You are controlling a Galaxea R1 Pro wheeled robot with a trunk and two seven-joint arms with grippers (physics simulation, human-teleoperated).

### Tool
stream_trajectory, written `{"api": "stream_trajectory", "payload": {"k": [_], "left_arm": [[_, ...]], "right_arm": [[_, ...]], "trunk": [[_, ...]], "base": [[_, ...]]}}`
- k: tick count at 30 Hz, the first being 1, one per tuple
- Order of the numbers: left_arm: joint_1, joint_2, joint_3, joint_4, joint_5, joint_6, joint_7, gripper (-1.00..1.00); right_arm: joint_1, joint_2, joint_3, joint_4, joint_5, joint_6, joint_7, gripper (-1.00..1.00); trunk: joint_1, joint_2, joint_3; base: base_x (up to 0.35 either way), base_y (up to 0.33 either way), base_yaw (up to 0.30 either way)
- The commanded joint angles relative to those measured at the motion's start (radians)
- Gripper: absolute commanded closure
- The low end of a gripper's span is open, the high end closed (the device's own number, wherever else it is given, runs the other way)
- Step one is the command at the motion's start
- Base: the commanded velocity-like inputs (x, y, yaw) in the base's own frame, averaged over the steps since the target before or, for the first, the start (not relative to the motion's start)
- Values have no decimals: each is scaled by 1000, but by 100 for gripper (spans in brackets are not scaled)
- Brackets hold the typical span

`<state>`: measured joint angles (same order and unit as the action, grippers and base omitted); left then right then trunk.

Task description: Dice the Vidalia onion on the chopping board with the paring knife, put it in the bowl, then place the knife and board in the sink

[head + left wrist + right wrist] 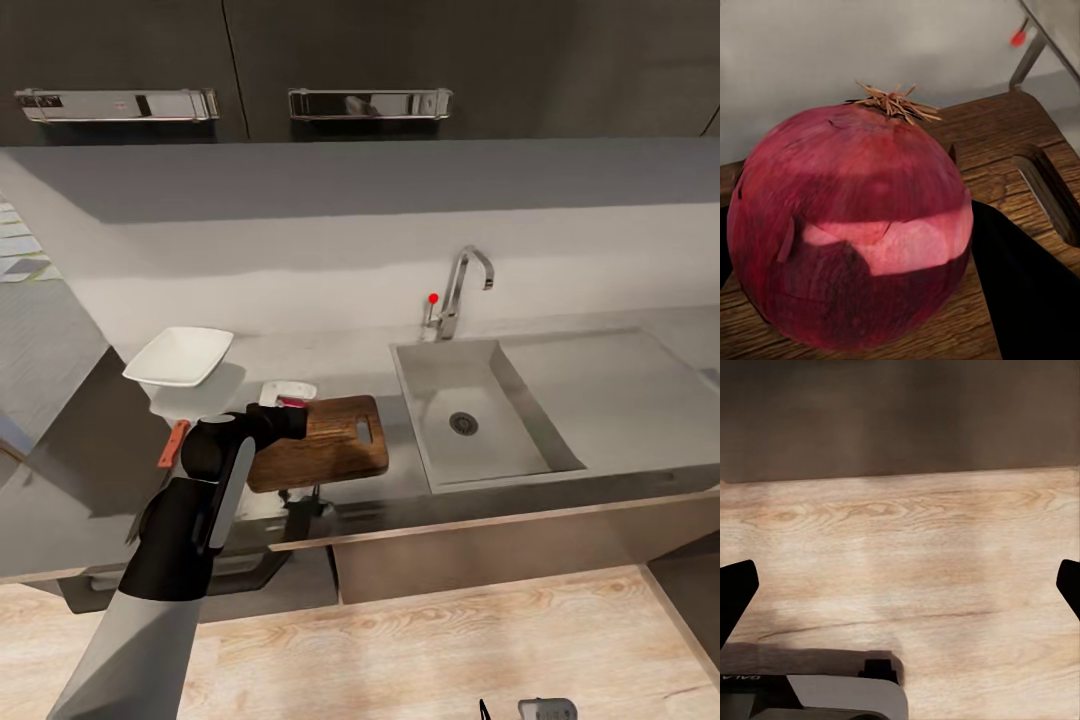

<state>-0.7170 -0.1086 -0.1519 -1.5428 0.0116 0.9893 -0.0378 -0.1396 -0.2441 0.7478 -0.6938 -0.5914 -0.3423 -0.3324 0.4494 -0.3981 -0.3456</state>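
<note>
Grey countertop (90, 500), chopping board (330, 440), perhaps onion (851, 225)

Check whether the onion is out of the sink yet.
Out. The Vidalia onion is between the left pincer's fingers at the chopping board; the sink basin holds nothing.

**Colours we see**

We see a deep pinkish-red Vidalia onion (851, 232) with tan dried roots, a dark brown grained chopping board (325, 445), a white bowl (180, 357), a red-orange knife handle (173, 443), a grey steel sink (470, 420), pale wood-grain floor (907, 562)
</note>
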Motion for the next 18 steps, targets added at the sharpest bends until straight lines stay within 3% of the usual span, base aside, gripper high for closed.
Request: {"api": "stream_trajectory", "payload": {"k": [1,18], "left_arm": [[-1,0,0,-1,-1,5,-4,100],[2,-1,-4,9,-1,5,-4,100]], "right_arm": [[-2,-1,8,-1,-10,-6,-7,-100],[-2,-1,8,-1,-10,-4,-8,-100]], "trunk": [[1,-2,-2],[1,-2,-17]], "base": [[8,8,0],[1,0,0]]}}
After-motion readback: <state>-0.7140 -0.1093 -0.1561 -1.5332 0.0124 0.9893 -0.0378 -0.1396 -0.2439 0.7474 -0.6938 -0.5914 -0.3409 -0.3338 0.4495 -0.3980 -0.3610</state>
